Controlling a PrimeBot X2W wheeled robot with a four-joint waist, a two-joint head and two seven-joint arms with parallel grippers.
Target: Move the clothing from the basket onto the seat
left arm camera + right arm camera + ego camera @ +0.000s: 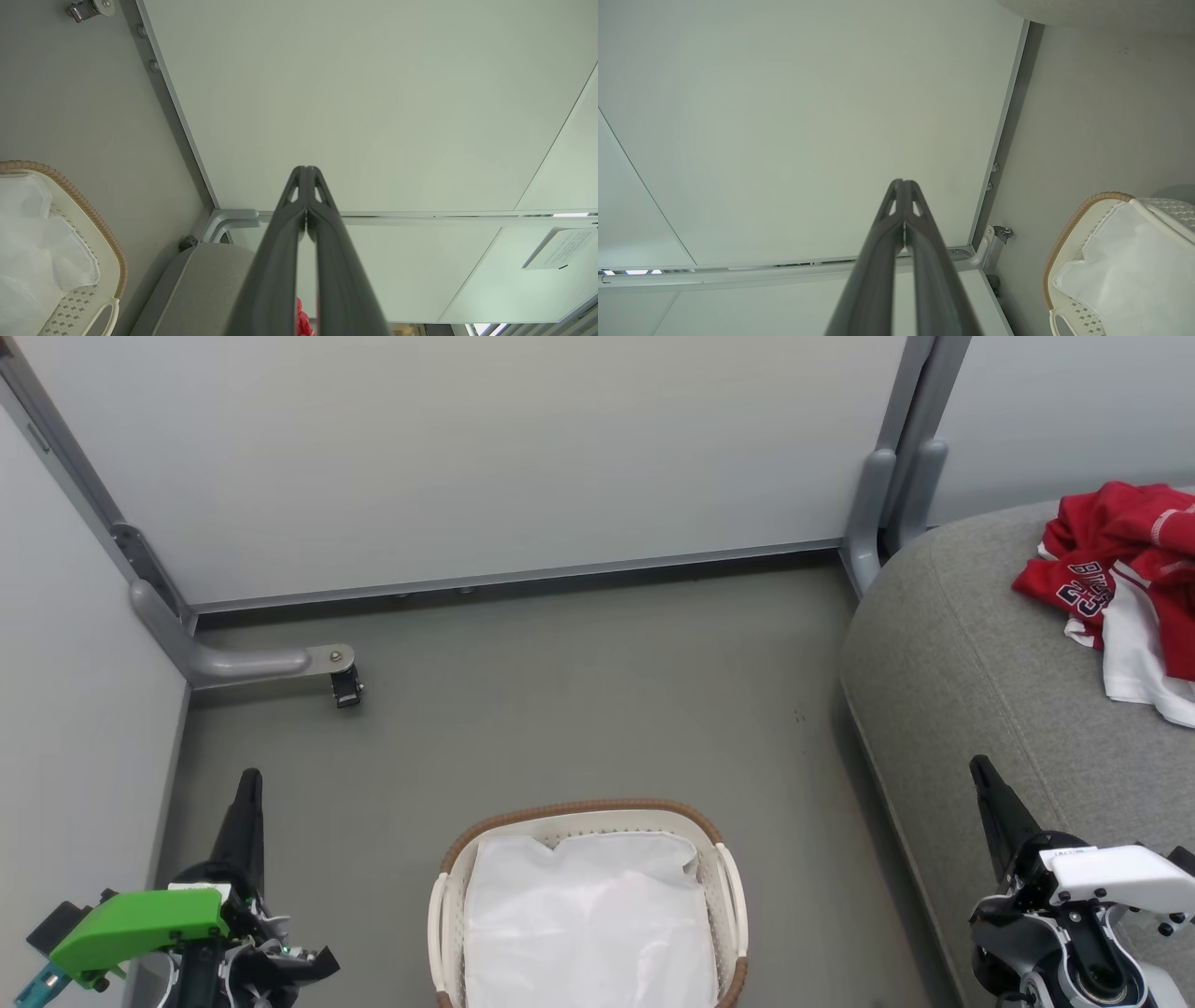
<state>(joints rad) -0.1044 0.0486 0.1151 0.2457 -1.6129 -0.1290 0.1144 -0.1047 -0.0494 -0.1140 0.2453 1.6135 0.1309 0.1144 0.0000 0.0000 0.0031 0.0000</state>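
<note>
The bright red soft clothing lies crumpled on the large light grey woven seat, apart from the oval white perforated basket holding a plain white sheet, while the left gripper and right gripper hang empty, fingers pressed together.

The basket is moulded in smooth white perforated plastic and edged with a brown woven rim, and the sheet is made of thin, crinkled white material. The seat is covered in matt, coarse-woven grey fabric. The clothing is cut from soft red cloth, and the floor is finished smooth and matt.
</note>
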